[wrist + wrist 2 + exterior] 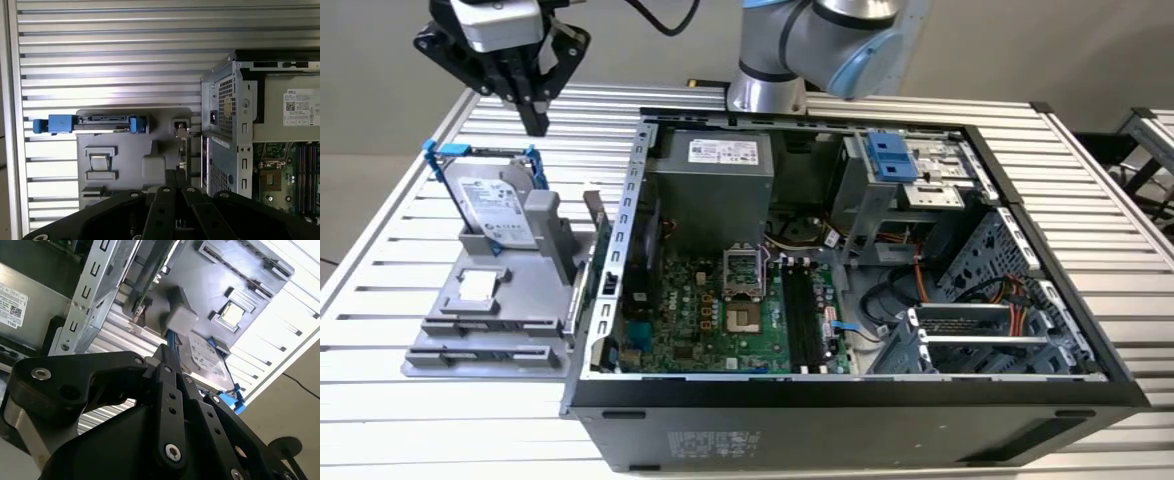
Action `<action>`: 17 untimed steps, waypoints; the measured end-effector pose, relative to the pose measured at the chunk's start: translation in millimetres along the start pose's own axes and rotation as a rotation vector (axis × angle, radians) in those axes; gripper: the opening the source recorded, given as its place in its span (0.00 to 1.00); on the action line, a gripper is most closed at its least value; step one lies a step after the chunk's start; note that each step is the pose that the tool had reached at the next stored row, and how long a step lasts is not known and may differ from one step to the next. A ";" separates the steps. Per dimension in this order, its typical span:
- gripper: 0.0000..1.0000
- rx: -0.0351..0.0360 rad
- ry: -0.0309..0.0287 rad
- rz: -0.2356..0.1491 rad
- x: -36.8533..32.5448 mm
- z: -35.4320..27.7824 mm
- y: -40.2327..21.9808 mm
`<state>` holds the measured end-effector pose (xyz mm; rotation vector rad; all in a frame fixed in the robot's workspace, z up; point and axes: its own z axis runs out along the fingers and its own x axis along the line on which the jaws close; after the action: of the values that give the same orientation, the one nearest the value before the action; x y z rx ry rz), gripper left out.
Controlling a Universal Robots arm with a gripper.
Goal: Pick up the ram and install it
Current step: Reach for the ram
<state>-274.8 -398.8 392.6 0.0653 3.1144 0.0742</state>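
Gripper (534,122) fingers are pressed together, empty, above the fixture (480,335). Ram (599,230) stands on edge in the fixture, beside the case (854,425). Likely light, stiff, fragile: grip its long faces mid-length.

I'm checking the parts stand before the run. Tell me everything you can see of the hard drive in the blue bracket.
The hard drive is a flat silver slab with a white printed label, framed by a blue plastic bracket with tabs at its upper corners. It stands on edge, slightly tilted, in a slot of the grey holder, on the exterior view's left of the computer case. Only the holder touches it; the gripper hangs above it, apart.
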 end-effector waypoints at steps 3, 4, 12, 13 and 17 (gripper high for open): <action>0.00 -0.0001 0.0001 -0.002 6.7 -0.2 -0.3; 0.00 0.0000 0.0001 -0.002 8.9 -0.2 -0.3; 0.00 -0.0002 0.0003 -0.006 26.3 -0.7 -1.1; 0.00 -0.0001 0.0003 -0.007 28.5 -0.8 -1.1; 0.00 -0.0002 0.0005 -0.009 37.4 -1.0 -1.5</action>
<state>-312.2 -398.7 392.6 0.0519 3.1149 0.0743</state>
